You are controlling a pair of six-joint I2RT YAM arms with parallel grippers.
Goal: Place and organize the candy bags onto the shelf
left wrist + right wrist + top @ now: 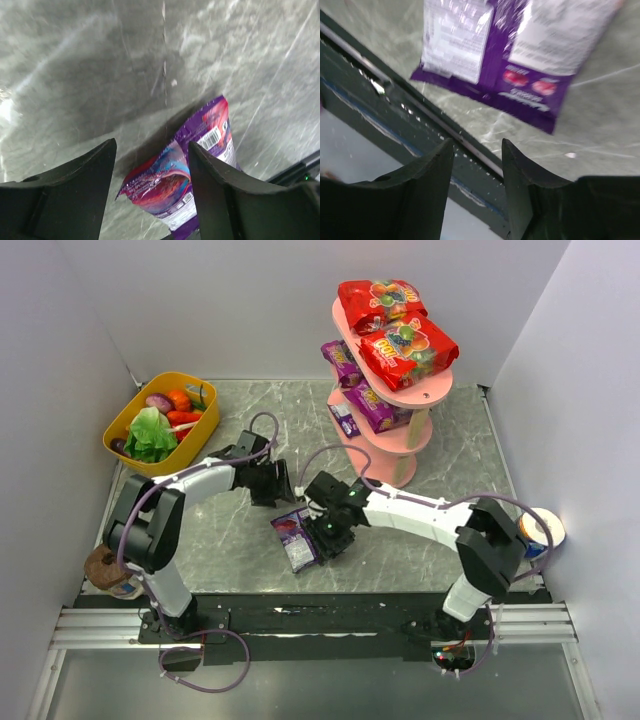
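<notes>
A small purple candy bag [296, 540] lies flat on the grey marble table near the front. It shows crumpled between the fingers in the left wrist view [165, 185] and ahead of the fingers in the right wrist view [520, 40]. My left gripper [280, 490] [152, 145] is open and empty, just behind the bag. My right gripper [327, 533] [477, 142] is open and empty, at the bag's right edge. The pink shelf [422, 398] stands at the back right. Two red bags [383, 302] [410, 348] lie on its top board, and purple bags [375, 405] on the lower boards.
A yellow basket [125, 420] with toy vegetables [152, 432] stands at the back left. A paper roll [541, 530] sits at the right edge and a brown object [105, 568] at the left front. A dark metal rail [300, 625] [395, 95] runs along the table's front edge.
</notes>
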